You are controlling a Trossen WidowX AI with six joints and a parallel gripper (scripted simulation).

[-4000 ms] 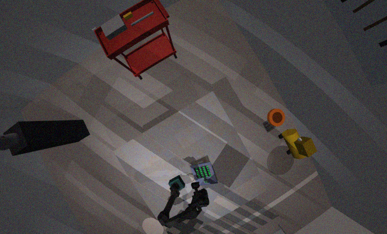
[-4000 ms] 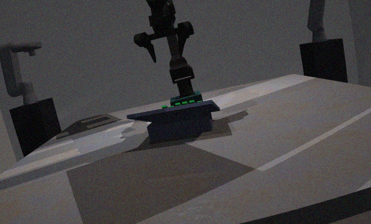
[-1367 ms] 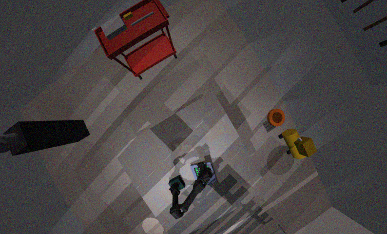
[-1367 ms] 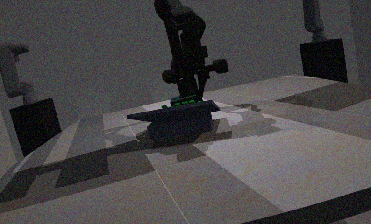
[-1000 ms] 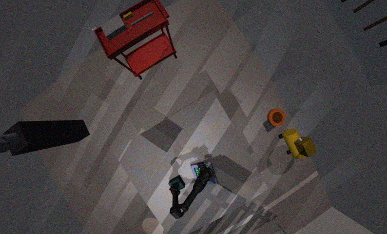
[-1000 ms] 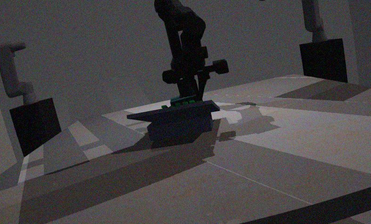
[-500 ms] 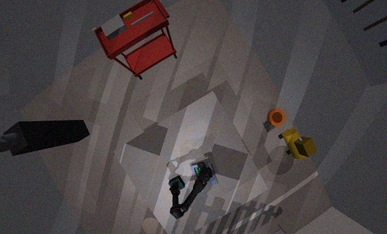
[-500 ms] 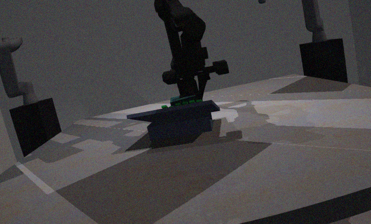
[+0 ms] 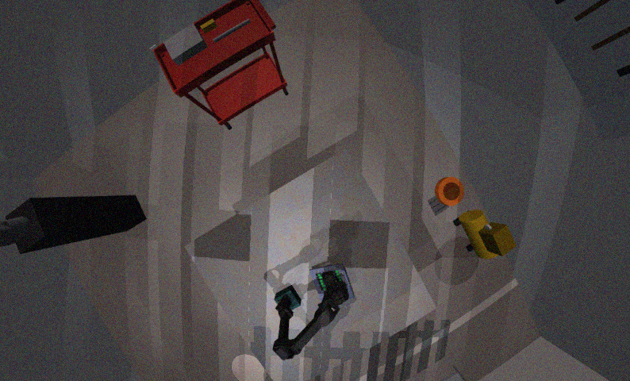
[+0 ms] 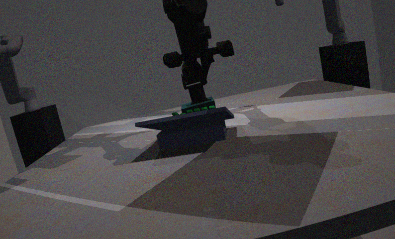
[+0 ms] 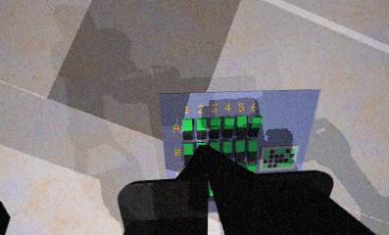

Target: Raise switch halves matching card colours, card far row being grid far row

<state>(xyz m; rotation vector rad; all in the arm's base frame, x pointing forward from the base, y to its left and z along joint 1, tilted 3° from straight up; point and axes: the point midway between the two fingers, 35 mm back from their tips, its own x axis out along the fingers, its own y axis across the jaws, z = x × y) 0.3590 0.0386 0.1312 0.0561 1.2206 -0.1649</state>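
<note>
We see gripper (image 11: 204,151) pressed together, holding nothing, tip over row B switches (image 11: 227,146) near column 2; card (image 11: 277,158) beside grid.

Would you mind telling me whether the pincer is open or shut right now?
Shut. In the wrist view the pincer narrows to one dark tip with no gap, empty, over the switch panel near row B.

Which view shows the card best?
Wrist: the card shows its green and dark squares, right of the grid. Top shows only a tiny panel; exterior sees the panel edge-on, card hidden.
</note>
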